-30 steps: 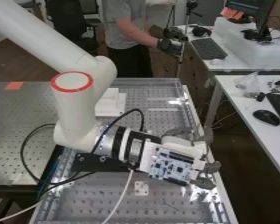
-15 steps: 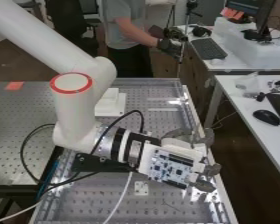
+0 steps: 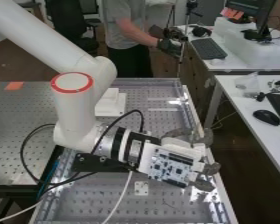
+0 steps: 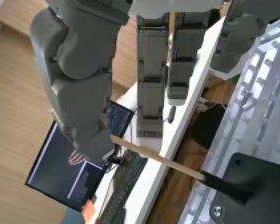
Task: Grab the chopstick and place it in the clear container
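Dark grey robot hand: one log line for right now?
dark grey robot hand: open, fingers straight | pale wooden chopstick: one end by thumb tip | contact: unclear

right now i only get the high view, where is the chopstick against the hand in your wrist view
Observer: The pale end of the chopstick appears right at the edge of the hand. I can't tell from this whether it is gripped.
Operator: ok and the other end, what colour is it
Observer: That end is dark, and it overlaps a dark plate. I can't say if they touch.
Operator: anything on that plate i could use as a landmark
Observer: Yes, a round metal screw head near its edge.
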You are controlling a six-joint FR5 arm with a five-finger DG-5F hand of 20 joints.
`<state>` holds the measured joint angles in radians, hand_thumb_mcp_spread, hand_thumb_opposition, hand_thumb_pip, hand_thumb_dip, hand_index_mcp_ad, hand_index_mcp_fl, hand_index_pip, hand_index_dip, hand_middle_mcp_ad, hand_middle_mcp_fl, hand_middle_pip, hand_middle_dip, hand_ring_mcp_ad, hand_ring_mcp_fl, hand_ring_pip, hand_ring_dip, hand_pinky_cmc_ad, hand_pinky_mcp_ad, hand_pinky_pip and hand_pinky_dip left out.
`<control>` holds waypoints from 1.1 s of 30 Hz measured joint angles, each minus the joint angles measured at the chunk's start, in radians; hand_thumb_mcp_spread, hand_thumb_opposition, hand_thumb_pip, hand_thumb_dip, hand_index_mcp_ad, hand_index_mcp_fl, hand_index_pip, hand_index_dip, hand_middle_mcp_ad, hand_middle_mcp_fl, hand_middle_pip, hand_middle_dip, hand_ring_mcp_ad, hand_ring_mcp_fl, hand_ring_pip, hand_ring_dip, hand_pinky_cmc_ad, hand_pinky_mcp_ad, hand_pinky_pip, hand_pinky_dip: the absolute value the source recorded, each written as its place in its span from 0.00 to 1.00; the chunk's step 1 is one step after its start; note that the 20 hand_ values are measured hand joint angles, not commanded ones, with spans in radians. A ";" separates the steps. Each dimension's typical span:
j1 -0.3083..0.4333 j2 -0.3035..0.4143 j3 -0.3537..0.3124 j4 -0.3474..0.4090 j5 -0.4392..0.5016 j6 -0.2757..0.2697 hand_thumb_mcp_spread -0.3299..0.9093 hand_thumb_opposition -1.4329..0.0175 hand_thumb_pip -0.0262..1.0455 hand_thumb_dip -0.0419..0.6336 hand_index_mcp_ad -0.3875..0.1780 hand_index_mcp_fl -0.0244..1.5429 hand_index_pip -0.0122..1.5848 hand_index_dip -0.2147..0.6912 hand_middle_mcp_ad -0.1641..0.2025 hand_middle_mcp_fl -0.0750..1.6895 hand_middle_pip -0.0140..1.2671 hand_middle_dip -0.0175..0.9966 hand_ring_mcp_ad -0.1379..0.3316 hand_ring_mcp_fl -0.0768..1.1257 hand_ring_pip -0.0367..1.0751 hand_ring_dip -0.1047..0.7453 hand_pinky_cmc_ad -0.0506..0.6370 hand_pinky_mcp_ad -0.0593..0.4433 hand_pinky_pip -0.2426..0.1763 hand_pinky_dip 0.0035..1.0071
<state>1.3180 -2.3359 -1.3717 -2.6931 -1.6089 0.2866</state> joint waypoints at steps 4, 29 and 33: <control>0.001 0.000 -0.001 0.001 0.001 0.000 0.81 0.35 0.40 0.49 0.06 0.56 0.26 0.55 0.57 0.71 0.13 0.72 0.44 0.42 0.14 0.65 0.59 0.68 0.51 0.15; 0.000 -0.001 0.019 -0.002 0.008 -0.035 0.88 0.24 0.45 0.49 0.36 0.75 0.35 0.60 0.41 0.78 0.12 0.68 0.43 0.47 0.14 0.66 0.59 0.70 0.54 0.15; 0.000 -0.001 0.033 -0.005 0.004 -0.052 0.89 0.24 0.44 0.49 0.42 0.75 0.35 0.61 0.41 0.79 0.12 0.68 0.43 0.49 0.14 0.66 0.59 0.70 0.54 0.15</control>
<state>1.3184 -2.3367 -1.3387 -2.6976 -1.6051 0.2345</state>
